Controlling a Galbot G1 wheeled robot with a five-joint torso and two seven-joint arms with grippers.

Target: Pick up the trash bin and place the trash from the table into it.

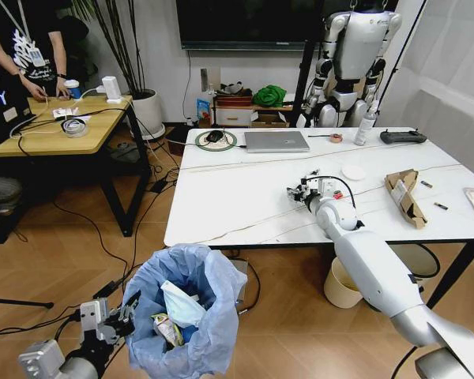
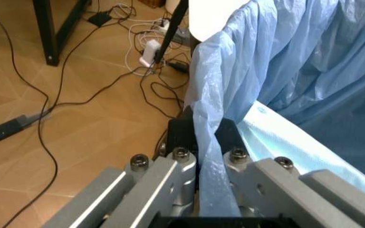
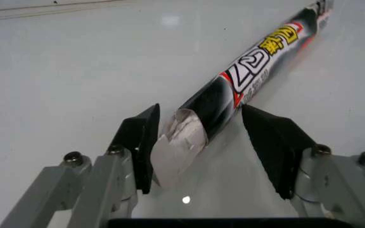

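Observation:
The trash bin, lined with a crinkly light-blue bag, stands on the floor in front of the table. It holds a pale-blue face mask and a yellow wrapper. My left gripper is shut on the bag at the bin's rim. On the table, my right gripper is open, its jaws on either side of the end of a black, red and yellow tube-shaped wrapper lying flat. A white lid and torn brown cardboard lie further right.
A grey laptop, a black controller and a bottle sit at the table's far side. A cream bucket stands under the table. A wooden desk is at the left, and cables run across the floor.

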